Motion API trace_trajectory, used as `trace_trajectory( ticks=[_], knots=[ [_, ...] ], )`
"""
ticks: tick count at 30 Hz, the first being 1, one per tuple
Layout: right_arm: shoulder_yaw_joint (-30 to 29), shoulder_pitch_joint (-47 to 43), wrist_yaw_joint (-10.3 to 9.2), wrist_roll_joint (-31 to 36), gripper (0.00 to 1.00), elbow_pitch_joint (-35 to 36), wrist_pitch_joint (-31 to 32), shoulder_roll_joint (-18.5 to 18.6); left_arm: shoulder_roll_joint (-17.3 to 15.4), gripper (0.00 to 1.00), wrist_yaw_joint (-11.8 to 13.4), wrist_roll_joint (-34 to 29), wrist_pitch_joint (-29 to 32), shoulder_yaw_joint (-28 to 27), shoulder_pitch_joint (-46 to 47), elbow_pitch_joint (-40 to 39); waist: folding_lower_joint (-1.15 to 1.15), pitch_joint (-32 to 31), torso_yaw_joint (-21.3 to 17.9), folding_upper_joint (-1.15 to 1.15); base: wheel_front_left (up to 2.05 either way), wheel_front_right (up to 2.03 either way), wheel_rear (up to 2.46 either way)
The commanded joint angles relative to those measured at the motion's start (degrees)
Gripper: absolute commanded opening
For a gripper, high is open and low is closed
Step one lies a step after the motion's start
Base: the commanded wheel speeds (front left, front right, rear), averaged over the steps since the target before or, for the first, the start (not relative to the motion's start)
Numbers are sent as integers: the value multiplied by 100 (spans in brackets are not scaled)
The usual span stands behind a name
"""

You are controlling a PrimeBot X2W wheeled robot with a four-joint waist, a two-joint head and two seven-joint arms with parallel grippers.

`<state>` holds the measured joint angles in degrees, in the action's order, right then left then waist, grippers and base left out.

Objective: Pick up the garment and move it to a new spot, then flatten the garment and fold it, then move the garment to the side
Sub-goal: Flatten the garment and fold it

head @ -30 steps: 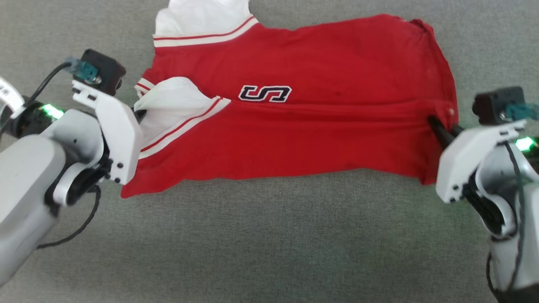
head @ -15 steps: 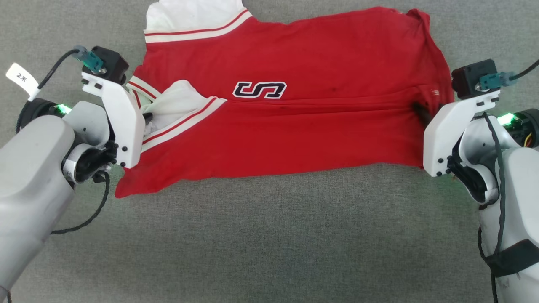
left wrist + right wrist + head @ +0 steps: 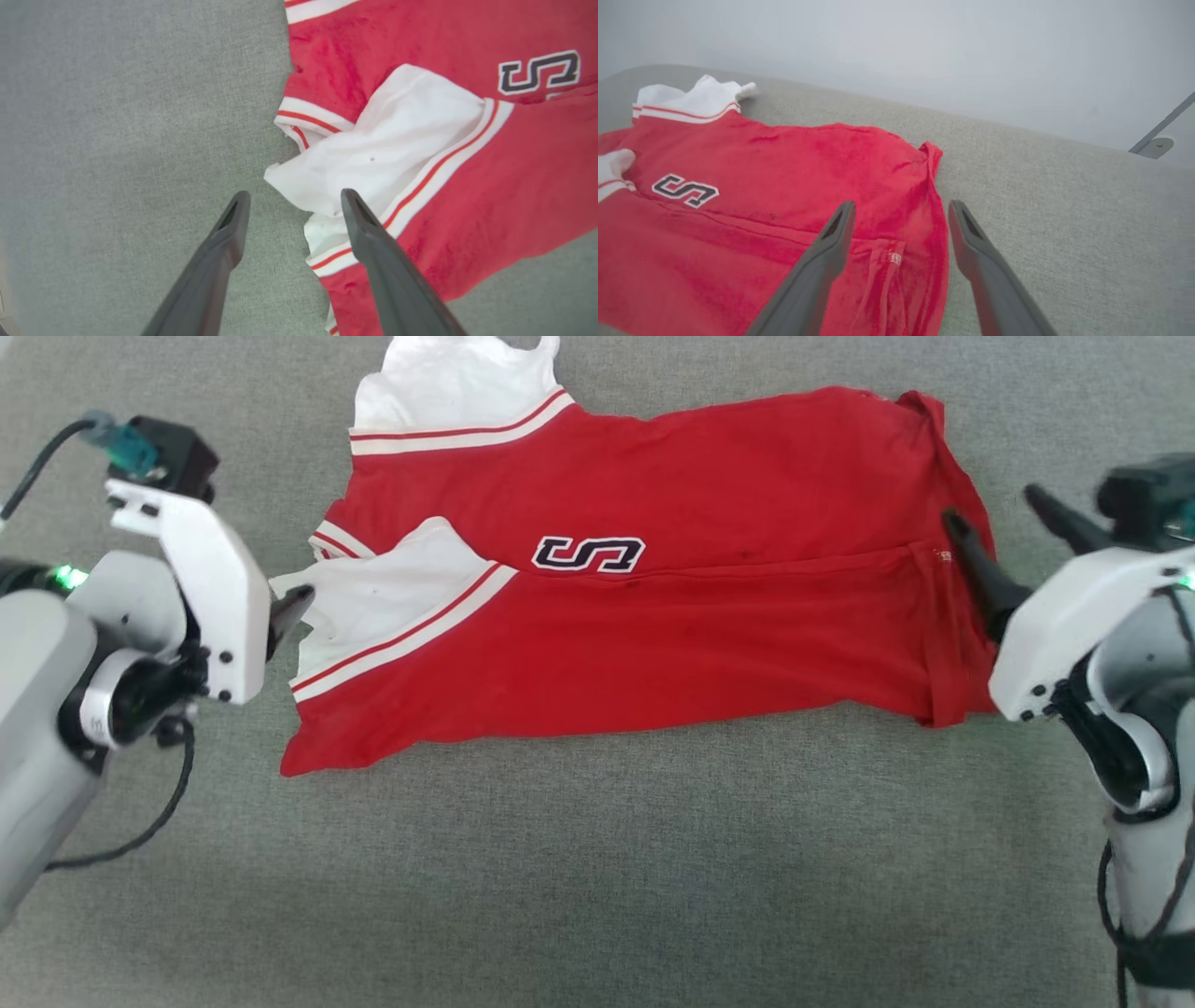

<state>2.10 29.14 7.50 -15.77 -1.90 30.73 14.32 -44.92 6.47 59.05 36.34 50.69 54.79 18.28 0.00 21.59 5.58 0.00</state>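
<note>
Gaping wide and empty, the left end effector (image 3: 293,201) and right end effector (image 3: 901,211) flanked the soft red garment (image 3: 653,625) on coarse grey tabletop (image 3: 597,877).

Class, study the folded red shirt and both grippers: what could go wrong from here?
1. The left gripper, open, has one finger by the bunched white sleeve; pulling away could snag it and disturb the fold.
2. The right gripper hangs open over the rumpled hem; the garment may fold unevenly there.
</note>
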Motion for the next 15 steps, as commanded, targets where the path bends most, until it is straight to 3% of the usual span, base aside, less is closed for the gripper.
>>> trace_trajectory(
  ticks=[1, 9, 15],
  knots=[
    [-127, -142, -2, 34, 100, 196, -145, -103, -112, 100, 172, 89, 78, -39, -173, -268, 0, -25, -15, 0, 0, 0, 0],
    [-651, -673, -1, 243, 100, 940, -597, -606, -613, 100, 1006, 448, 387, -56, -990, -1496, 0, -36, -168, 0, 0, 0, 0],
    [-870, -1019, -2, 282, 100, 1339, -795, -956, -802, 100, 1297, 765, 236, -195, -1475, -1504, 0, 38, -433, 0, 0, 0, 0]
  ],
)
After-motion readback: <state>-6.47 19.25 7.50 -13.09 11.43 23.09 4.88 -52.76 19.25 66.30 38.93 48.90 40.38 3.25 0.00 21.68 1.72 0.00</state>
